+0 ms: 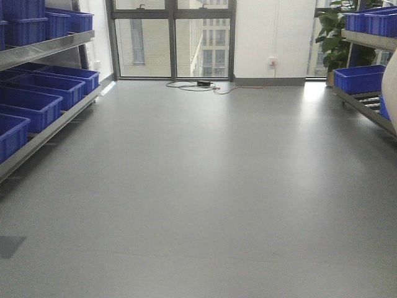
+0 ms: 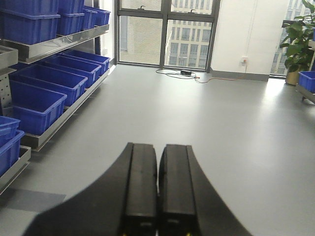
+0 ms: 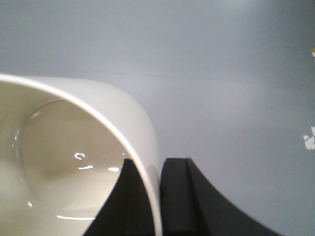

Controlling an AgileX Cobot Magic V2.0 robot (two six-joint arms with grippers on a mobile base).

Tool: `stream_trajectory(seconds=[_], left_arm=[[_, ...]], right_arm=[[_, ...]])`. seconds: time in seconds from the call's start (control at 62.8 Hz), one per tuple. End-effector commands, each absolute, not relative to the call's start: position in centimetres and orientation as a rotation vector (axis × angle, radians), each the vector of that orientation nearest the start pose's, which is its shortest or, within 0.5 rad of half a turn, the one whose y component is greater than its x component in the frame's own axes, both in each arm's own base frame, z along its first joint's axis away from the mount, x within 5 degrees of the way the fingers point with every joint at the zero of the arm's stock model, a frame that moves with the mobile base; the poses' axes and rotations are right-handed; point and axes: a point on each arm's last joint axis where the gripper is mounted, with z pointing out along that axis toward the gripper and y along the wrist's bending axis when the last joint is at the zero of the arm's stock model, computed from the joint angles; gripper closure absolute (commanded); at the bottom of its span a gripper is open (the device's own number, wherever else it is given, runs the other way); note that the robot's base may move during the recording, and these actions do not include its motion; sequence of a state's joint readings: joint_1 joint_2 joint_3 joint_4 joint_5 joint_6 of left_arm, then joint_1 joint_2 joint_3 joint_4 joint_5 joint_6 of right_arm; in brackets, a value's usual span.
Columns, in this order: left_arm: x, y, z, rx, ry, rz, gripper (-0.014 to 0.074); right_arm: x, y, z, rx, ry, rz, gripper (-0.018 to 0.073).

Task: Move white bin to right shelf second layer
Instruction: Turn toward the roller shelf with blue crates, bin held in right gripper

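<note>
Closest to the lens, the black, flat-padded fingers of the left hand [image 2: 158, 150] are seen pressed together with nothing between them; this hand is clenched on nothing and is held over the smooth grey floor [image 1: 198, 186]. To the left of that hand, large blue rectangular plastic crates [image 2: 39, 98] are ranged on a steel rack, well apart from it.

Further right, the small glossy cream-white plastic tub, the white bin [image 3: 74, 162], is gripped by the right hand [image 3: 160, 167]. Its thin wall is pinched at the rim, with one finger lying inside the mouth and the other outside. The tub's mouth is turned toward the wrist camera, and only bare floor is seen beyond that hand, so the tub is judged to be carried in the air.

Far ahead and to the right of the right hand, the steel roller-track level of the right shelf [image 1: 371, 103] is made out, with a blue crate [image 1: 360, 77] resting at its far end.

The step in hand is judged to be the carry toward that rack. For the next move, the tub must be brought over the front lip at the height of the rollers, set down on bare track nearer than the crate, and released only once it is supported.
</note>
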State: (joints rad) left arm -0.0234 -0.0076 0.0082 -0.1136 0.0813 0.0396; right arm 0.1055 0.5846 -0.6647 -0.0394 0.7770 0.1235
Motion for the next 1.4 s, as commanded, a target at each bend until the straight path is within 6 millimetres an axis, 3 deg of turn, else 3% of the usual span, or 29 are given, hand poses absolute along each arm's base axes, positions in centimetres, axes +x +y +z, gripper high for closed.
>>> stream_trajectory(seconds=[0.0, 1.385], left_arm=[[5.56, -0.16, 20.3, -0.038, 1.487, -0.088, 0.0512], [5.56, -0.16, 20.3, -0.038, 1.487, -0.088, 0.0512]], right_arm=[[10.77, 0.88, 33.9, 0.004, 2.064, 0.094, 0.0504], [10.77, 0.89, 33.9, 0.004, 2.064, 0.094, 0.0504]])
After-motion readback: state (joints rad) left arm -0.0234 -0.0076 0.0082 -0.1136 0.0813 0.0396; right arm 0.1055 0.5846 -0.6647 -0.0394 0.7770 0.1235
